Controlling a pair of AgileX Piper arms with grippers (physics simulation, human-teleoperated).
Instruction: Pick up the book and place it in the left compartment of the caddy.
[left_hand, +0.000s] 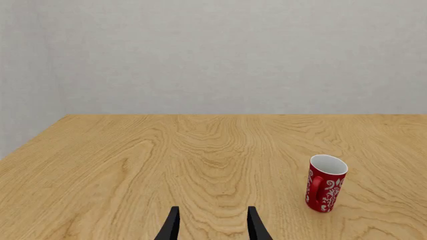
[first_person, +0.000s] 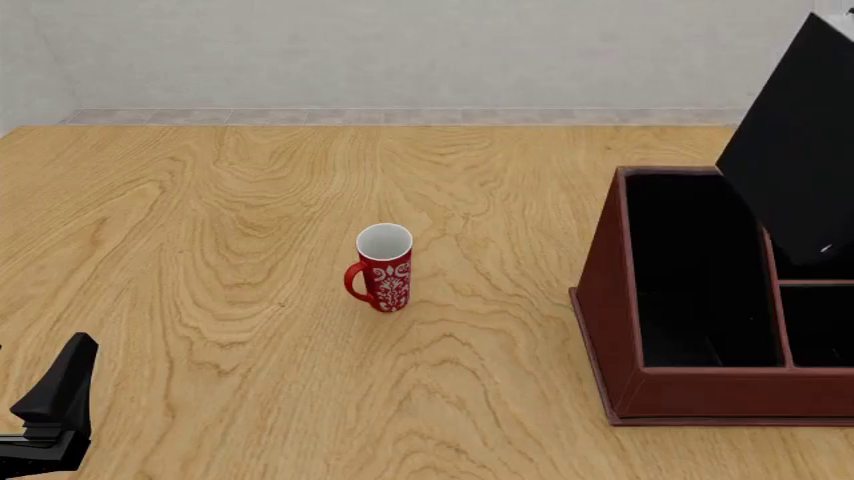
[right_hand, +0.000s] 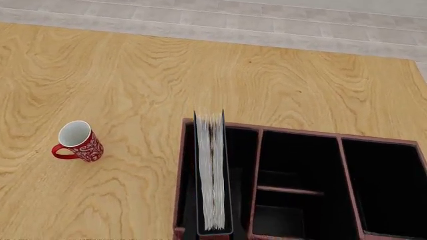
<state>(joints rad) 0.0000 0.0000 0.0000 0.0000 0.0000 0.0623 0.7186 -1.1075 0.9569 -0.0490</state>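
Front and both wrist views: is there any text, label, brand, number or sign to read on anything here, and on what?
None to read.
The red mug carries only a white ornamental pattern, no letters.
The book shows plain black covers and bare page edges.
The caddy has no markings.

The thick black hardcover book (right_hand: 212, 180) with white page edges hangs tilted above the large dark red-brown wooden caddy (first_person: 607, 300), page edges facing up toward the right wrist camera. It sits over the caddy's long, narrow, black-lined left compartment (first_person: 694, 270). The caddy stands on the wooden counter (first_person: 240, 220) at the right side.
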